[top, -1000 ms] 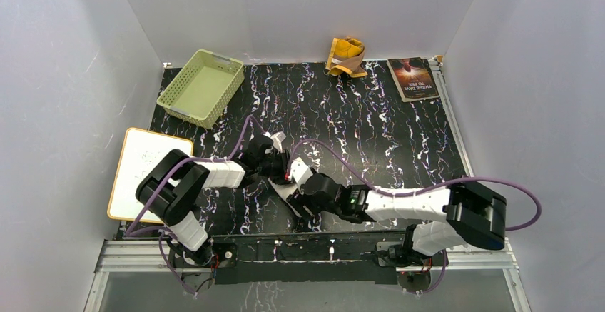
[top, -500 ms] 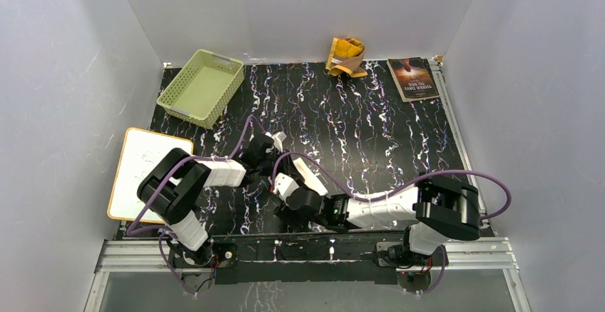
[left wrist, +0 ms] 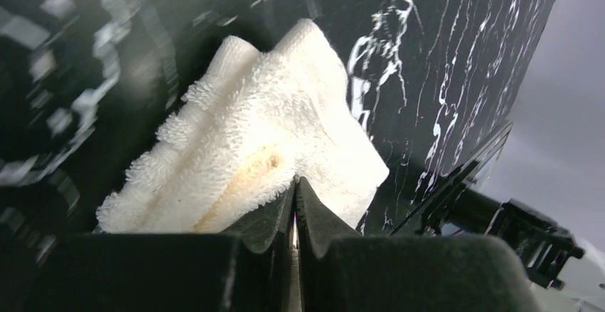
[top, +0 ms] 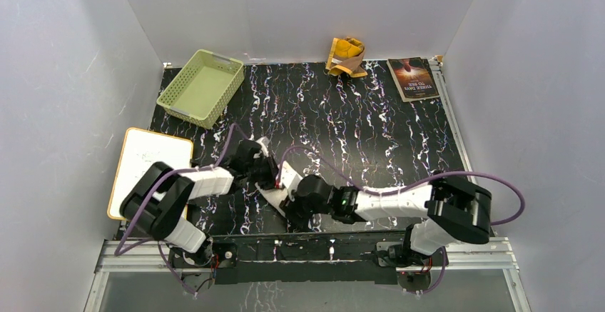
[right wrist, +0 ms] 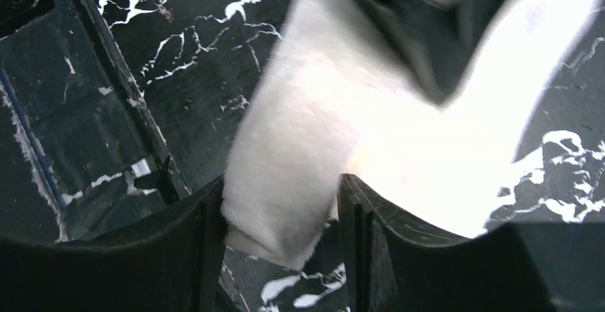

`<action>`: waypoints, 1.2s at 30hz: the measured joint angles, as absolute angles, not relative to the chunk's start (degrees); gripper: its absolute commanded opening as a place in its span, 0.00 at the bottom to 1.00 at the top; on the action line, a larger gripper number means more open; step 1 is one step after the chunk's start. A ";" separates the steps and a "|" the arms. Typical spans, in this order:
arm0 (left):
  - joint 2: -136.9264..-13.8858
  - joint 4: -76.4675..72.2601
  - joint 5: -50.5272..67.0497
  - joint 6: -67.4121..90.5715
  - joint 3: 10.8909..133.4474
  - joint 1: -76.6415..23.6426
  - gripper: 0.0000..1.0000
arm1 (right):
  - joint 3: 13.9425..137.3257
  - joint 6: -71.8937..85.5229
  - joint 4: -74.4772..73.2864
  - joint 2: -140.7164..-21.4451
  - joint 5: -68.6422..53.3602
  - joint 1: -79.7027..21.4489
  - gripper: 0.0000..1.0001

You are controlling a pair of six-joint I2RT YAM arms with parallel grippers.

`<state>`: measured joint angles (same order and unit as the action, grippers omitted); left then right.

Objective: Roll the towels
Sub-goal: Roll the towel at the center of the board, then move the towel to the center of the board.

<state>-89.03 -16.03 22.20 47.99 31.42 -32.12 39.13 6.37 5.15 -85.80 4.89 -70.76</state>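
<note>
Three cameras on one black marbled table (top: pixel 385 133): one overhead, two on the wrists.
From high behind the table's near edge we look down on the whole tabletop. Each wrist view sits very close, looking past the left gripper (left wrist: pixel 295 183) and right gripper (right wrist: pixel 280 208) at the surface. All three views share the cream towel (top: pixel 275 199) near the front edge.

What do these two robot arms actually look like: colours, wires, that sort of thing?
Both the left arm and right arm pair white tubular links with bulky black joints. A purple cable loops along each. The jaws are matte black with stepped inner edges.
</note>
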 measured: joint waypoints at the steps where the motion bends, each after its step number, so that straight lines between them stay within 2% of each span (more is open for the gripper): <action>1: -87.15 -16.67 21.37 49.21 29.36 -31.83 0.02 | 38.46 5.91 5.08 -84.53 2.17 -69.21 0.46; 5: -78.46 -21.23 16.82 57.78 19.66 -31.22 0.01 | 36.88 3.29 3.53 -81.19 -6.04 -62.76 0.45; 10: -67.55 -23.81 9.23 70.11 10.48 -31.99 0.02 | 36.51 -1.39 1.06 -77.56 -10.17 -58.15 0.45; 13: -65.58 -22.06 5.41 73.87 10.22 -32.60 0.02 | 36.97 -4.78 0.86 -76.73 -12.73 -54.76 0.45; 18: -68.93 -18.39 0.21 76.16 14.74 -32.91 0.02 | 42.68 -9.08 -1.65 -80.64 -20.73 -46.54 0.52; 20: -70.87 -18.24 -0.93 76.58 16.21 -32.91 0.01 | 44.93 -9.28 -1.65 -81.25 -23.51 -42.57 0.45; 21: -71.70 -18.39 -1.34 76.79 16.78 -32.91 0.02 | 46.13 -9.26 -1.61 -81.41 -24.60 -41.41 0.34; 22: -72.44 -18.72 -1.61 77.06 17.12 -32.91 0.02 | 47.57 -9.28 -1.61 -81.84 -25.63 -40.84 0.10; 23: -73.03 -19.31 -1.74 77.30 17.26 -32.91 0.02 | 49.43 -9.21 -1.69 -82.85 -26.65 -40.71 0.00; 29: -72.51 -19.38 -2.59 78.41 16.99 -32.91 0.02 | 61.28 -6.59 -5.34 -96.20 -32.14 -41.80 0.00; 36: -68.49 -17.39 -4.27 78.70 15.18 -32.91 0.02 | 54.85 0.36 -3.16 -99.72 -33.08 -44.95 0.00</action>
